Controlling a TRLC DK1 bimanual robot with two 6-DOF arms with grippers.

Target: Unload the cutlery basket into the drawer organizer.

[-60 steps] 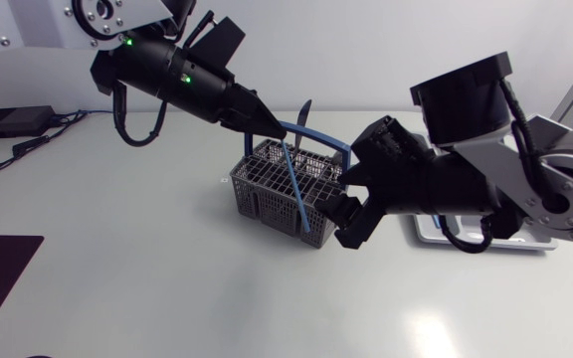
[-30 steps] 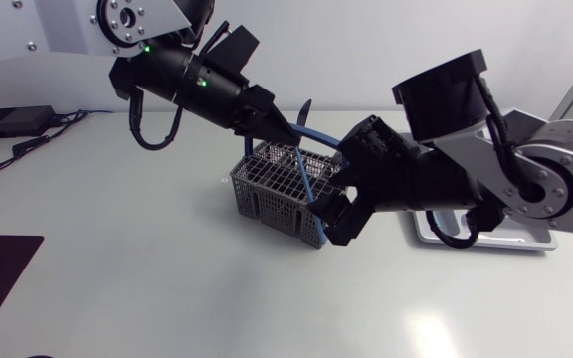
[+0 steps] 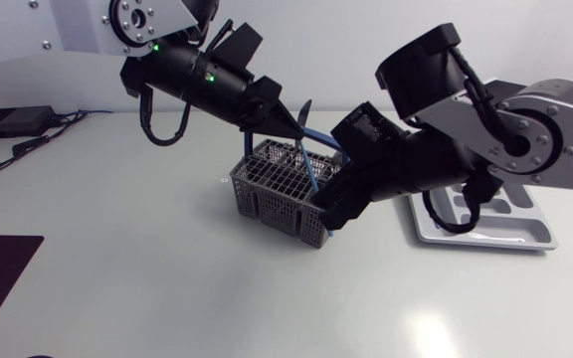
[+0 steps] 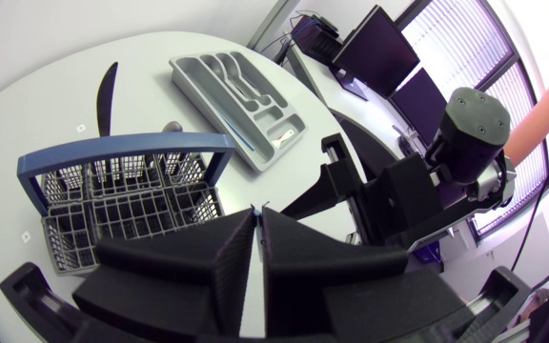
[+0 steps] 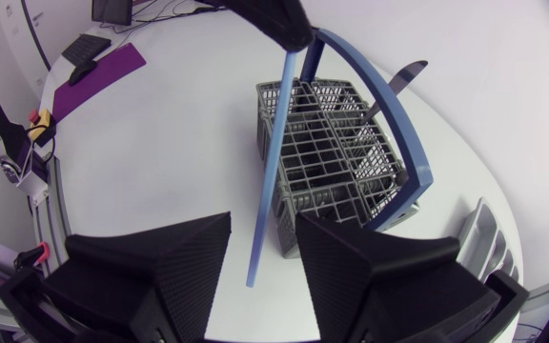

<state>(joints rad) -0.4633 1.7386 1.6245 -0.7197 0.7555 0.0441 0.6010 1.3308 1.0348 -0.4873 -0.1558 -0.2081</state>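
Pinching the blue stick (image 5: pixel 273 162) by its top in clenched left fingers (image 3: pixel 275 117) above the cutlery basket (image 3: pixel 267 184), dangling its lower end between spread, untouching right fingers (image 5: pixel 174 262); risking a drop onto the desk (image 3: pixel 117 249), short of the drawer organizer (image 3: pixel 525 237), by releasing too early.

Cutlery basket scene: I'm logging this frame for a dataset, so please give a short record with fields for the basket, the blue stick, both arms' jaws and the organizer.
cutlery basket: grey wire, blue handle, upright on the table
blue stick: long, thin, hanging slanted by the basket
left arm: jaws shut on the stick's upper end
right arm: jaws open, stick's lower end between them
black knife: standing in the basket
drawer organizer: grey tray beside the right arm
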